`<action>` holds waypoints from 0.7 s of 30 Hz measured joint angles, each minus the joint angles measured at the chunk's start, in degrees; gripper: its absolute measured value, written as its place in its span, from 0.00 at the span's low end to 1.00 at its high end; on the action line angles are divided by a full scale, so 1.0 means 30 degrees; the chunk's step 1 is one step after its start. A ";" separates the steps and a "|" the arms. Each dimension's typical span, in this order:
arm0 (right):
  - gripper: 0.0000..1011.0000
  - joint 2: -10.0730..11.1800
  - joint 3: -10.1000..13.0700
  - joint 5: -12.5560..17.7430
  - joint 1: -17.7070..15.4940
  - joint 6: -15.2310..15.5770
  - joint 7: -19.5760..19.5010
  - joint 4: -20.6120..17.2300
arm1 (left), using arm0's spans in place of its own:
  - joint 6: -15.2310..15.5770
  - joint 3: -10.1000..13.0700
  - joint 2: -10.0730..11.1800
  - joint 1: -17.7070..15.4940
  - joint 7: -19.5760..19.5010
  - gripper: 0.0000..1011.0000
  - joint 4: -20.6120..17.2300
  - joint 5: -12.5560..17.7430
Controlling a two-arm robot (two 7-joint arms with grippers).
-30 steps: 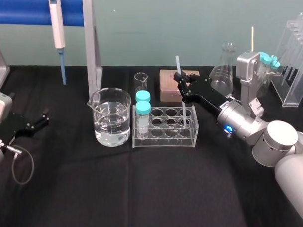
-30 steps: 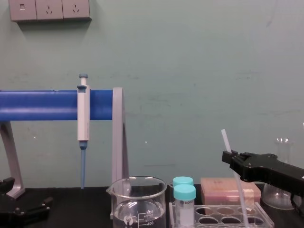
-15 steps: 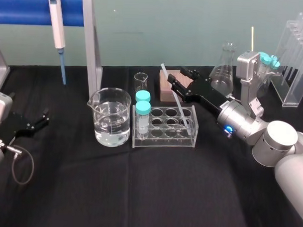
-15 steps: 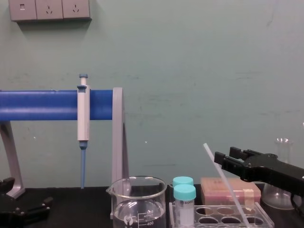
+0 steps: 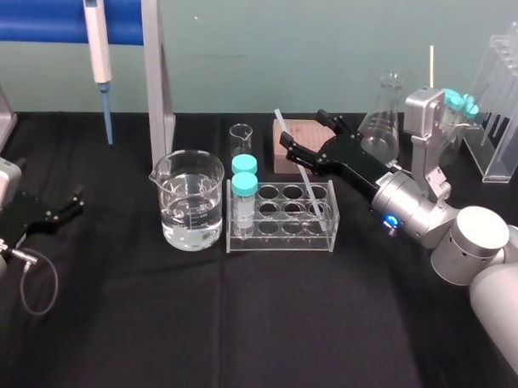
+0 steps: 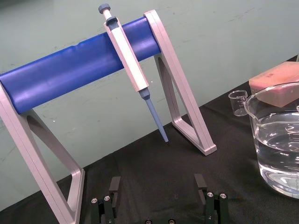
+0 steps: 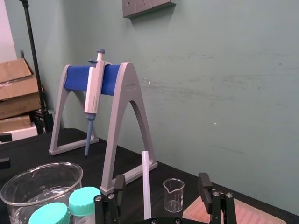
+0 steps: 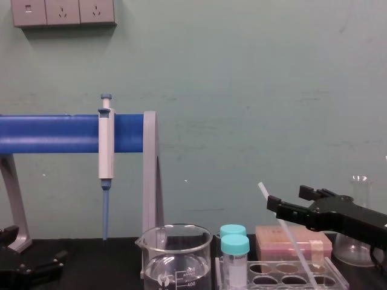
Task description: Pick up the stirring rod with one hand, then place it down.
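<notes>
Tabletop (image 5: 237,329), stirring rod (image 5: 297,163) between right tool's (image 5: 304,129) fingers (image 5: 295,148)

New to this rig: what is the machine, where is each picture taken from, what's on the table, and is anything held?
It is a two-armed robot with a two-fingered gripper on each arm. One picture looks down from its head, one looks across the table from its chest, and one comes from each wrist. On the table stand a tube rack with two teal-capped tubes, a beaker of water, a flask and a pipette hanging on a blue stand. The stirring rod leans tilted in the rack. The right gripper is open, a finger on either side of the rod, so nothing is held. The left gripper is parked open at the left.
</notes>
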 joint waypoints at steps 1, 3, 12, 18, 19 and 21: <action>0.98 0.0000 0.0000 -0.0001 0.0000 0.0001 0.0000 0.0000 | 0.0000 0.0000 0.0000 0.0000 0.0000 0.99 0.0000 0.0000; 0.99 -0.0001 0.0000 0.0000 0.0000 0.0001 0.0000 0.0000 | -0.0001 -0.0001 0.0000 0.0000 0.0000 0.99 0.0000 0.0000; 0.99 0.0000 0.0000 0.0000 0.0000 0.0002 0.0000 0.0000 | 0.0000 0.0000 -0.0001 -0.0001 0.0000 0.99 0.0000 0.0000; 0.99 0.0027 0.0424 -0.0127 -0.0587 -0.0278 -0.1059 -0.1386 | 0.0000 0.0000 0.0000 0.0000 0.0000 0.99 0.0000 -0.0001; 0.99 0.0032 0.0478 -0.0181 -0.0668 -0.0355 -0.1236 -0.1576 | 0.0000 0.0000 0.0000 0.0000 0.0000 0.99 0.0000 -0.0001; 0.99 0.0070 0.0651 -0.0407 -0.0975 -0.0602 -0.1810 -0.2274 | -0.0001 -0.0001 0.0000 -0.0001 0.0000 0.99 0.0000 0.0000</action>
